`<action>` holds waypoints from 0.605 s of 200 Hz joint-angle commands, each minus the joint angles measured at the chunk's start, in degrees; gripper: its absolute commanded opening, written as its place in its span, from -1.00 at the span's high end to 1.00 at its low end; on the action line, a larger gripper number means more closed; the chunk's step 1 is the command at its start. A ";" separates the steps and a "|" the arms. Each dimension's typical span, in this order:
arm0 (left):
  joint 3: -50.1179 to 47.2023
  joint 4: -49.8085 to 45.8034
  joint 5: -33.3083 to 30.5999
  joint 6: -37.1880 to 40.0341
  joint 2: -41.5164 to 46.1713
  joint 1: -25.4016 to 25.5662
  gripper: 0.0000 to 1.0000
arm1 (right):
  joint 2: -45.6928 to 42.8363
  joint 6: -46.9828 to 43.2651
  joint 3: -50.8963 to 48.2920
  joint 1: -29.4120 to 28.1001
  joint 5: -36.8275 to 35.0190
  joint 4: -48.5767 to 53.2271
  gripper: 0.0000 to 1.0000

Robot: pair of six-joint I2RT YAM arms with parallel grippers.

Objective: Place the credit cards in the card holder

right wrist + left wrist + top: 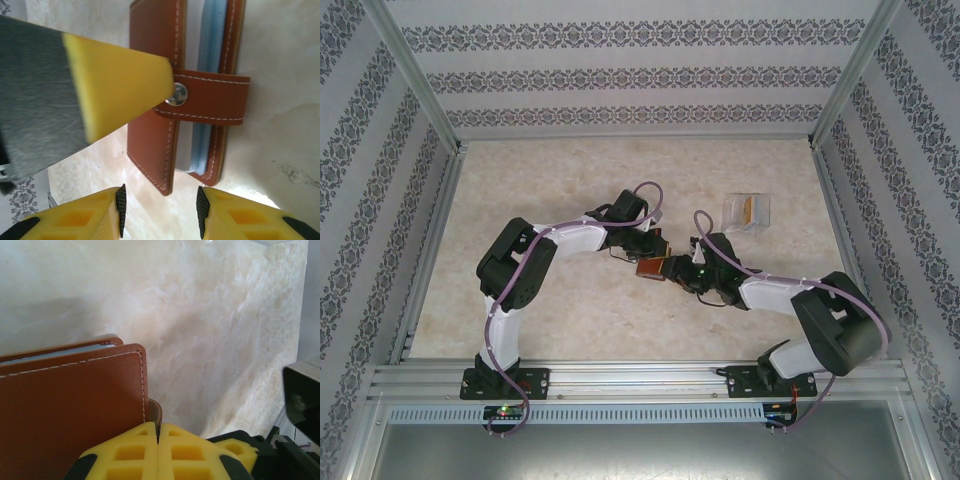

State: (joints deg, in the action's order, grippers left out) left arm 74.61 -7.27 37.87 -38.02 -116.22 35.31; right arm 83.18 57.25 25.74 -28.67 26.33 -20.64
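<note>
As left pincer (158, 427) nips holder (70, 410), box (745, 212) beyond

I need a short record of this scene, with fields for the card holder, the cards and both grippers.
card holder: brown, folded, strap across its open edge
card: inside the clear box
left gripper: shut, at the strap's end
right gripper: open, near the holder's end
clear box: apart from the holder, something orange inside
</note>
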 commanded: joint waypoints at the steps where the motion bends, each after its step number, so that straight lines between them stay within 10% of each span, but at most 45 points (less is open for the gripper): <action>1: 0.45 0.60 1.20 -0.91 -0.68 0.71 1.00 | 2.56 2.10 0.06 -0.33 -0.94 -4.71 0.14; 69: 0.97 -0.27 1.08 -0.27 -0.35 0.17 1.00 | 6.91 2.66 0.99 -0.32 -0.47 -6.13 0.94; 121: -0.03 -2.56 0.46 1.80 2.06 -0.83 1.00 | 8.13 3.11 -0.02 0.12 -0.22 -5.35 1.00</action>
State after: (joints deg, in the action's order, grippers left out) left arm 74.61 -7.40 38.41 -37.82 -116.22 35.14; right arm 90.04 60.12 25.87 -28.64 26.37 -25.80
